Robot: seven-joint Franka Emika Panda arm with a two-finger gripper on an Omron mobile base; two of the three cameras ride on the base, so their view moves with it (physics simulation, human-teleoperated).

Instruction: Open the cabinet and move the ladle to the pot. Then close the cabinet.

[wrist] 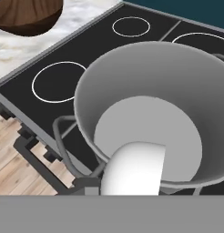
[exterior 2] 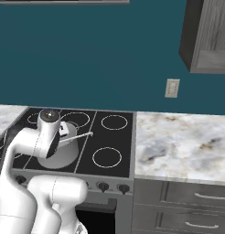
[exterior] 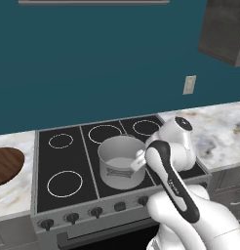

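Observation:
The light grey pot (exterior: 117,168) stands on the black stove top, on its middle front burner, and its side (exterior 2: 68,155) shows behind my arm. My gripper (exterior: 139,160) hangs at the pot's right rim, mostly hidden by my forearm. The hand view looks down into the pot (wrist: 145,77). There the pale, rounded ladle (wrist: 132,168) rises from the bottom edge over the pot's floor and covers my fingertips. Its thin silver handle (exterior 2: 80,136) sticks out to the right above the rim. The dark grey cabinet (exterior 2: 206,36) hangs on the wall at the upper right, and I cannot tell how its door stands.
A brown wooden bowl (wrist: 27,13) lies on the marble counter left of the stove (exterior: 63,161). More marble counter (exterior 2: 183,141) runs to the right, over grey drawers (exterior 2: 192,196). A wall socket (exterior 2: 172,88) sits on the teal wall. Stove knobs (exterior: 71,217) line the front.

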